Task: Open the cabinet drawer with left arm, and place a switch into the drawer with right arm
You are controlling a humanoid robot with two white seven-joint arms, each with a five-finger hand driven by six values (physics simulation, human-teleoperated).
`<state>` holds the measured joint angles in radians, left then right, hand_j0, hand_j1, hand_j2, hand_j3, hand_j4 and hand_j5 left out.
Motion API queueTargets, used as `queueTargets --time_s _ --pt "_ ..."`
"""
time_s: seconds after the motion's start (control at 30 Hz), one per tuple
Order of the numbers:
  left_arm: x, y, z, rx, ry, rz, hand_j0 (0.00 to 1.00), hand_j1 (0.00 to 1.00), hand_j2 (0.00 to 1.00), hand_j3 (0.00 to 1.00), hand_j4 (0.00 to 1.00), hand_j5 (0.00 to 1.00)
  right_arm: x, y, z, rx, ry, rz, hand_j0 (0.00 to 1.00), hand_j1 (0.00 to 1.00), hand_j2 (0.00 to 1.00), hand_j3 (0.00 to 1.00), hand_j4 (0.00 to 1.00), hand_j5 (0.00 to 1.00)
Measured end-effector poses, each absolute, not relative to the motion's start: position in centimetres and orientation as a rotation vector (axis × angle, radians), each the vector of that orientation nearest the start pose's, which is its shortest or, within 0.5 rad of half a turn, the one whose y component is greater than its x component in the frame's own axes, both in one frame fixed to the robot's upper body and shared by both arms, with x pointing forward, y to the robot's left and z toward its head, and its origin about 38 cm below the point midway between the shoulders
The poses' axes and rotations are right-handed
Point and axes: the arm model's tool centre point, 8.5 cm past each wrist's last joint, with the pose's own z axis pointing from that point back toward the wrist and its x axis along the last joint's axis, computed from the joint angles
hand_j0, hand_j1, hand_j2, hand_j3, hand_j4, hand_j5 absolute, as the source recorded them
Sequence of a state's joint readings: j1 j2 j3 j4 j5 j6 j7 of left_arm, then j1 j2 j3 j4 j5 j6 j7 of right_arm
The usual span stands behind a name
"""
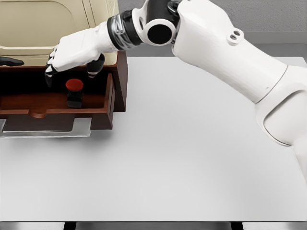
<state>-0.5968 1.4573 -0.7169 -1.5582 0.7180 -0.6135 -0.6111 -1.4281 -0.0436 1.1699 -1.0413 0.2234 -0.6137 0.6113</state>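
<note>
left hand [10,61]: only dark fingertips seen at the frame edge by the cabinet [43,24], pose not to be told | drawer [57,112]: pulled out over the bench [192,143], so access from above is given | switch [74,92]: stood upright inside the drawer (red cap up) | right hand [72,60]: hung just above the switch, fingers apart, nothing gripped; release is judged done
</note>
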Motion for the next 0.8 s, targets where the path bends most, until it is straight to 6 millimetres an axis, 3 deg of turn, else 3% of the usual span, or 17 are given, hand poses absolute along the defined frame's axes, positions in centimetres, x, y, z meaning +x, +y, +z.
queueTargets --time_s 0.13,0.2,0.27,0.33,0.4,0.47,0.53,0.6,0.8 --pt "35.0 44.5 33.9 0.002 -1.543 -1.477 1.00 1.00 1.00 1.00 1.00 1.00 45.2 6.5 36.1 0.091 1.688 -2.595 1.00 1.00 1.00 1.00 1.00 1.00" --pt "35.0 44.5 33.8 -0.001 -1.545 -1.477 1.00 1.00 1.00 1.00 1.00 1.00 44.3 2.7 36.3 0.085 1.719 -2.554 1.00 1.00 1.00 1.00 1.00 1.00" --pt "35.1 44.3 33.7 -0.006 -1.548 -1.477 1.00 1.00 1.00 1.00 1.00 1.00 44.4 -4.5 35.3 0.086 1.826 -2.581 1.00 1.00 1.00 1.00 1.00 1.00" --pt "35.1 44.2 33.9 -0.007 -1.557 -1.479 1.00 1.00 1.00 1.00 1.00 1.00 44.7 -13.2 31.6 0.107 1.955 -2.703 1.00 1.00 1.00 1.00 1.00 1.00" --pt "35.2 43.9 34.2 -0.009 -1.571 -1.483 1.00 1.00 1.00 1.00 1.00 1.00 43.6 -22.2 27.0 0.149 2.041 -2.896 1.00 1.00 1.00 1.00 1.00 1.00" --pt "35.3 43.1 34.1 -0.028 -1.589 -1.493 1.00 1.00 1.00 1.00 1.00 1.00 42.4 -27.8 25.8 0.248 2.020 -3.024 1.00 1.00 1.00 1.00 1.00 1.00" --pt "35.1 41.5 33.9 -0.074 -1.606 -1.521 1.00 1.00 1.00 1.00 1.00 1.00 41.9 -30.6 26.4 0.345 1.994 -3.074 1.00 1.00 1.00 1.00 1.00 1.00" --pt "34.8 39.7 33.7 -0.130 -1.628 -1.554 1.00 1.00 1.00 1.00 1.00 1.00 41.6 -32.0 26.9 0.405 1.969 -3.102 1.00 1.00 1.00 1.00 1.00 1.00" --pt "34.5 37.8 33.4 -0.179 -1.650 -1.595 1.00 1.00 1.00 1.00 1.00 1.00 41.3 -33.6 27.4 0.478 1.908 -3.143 1.00 1.00 1.00 1.00 1.00 1.00"
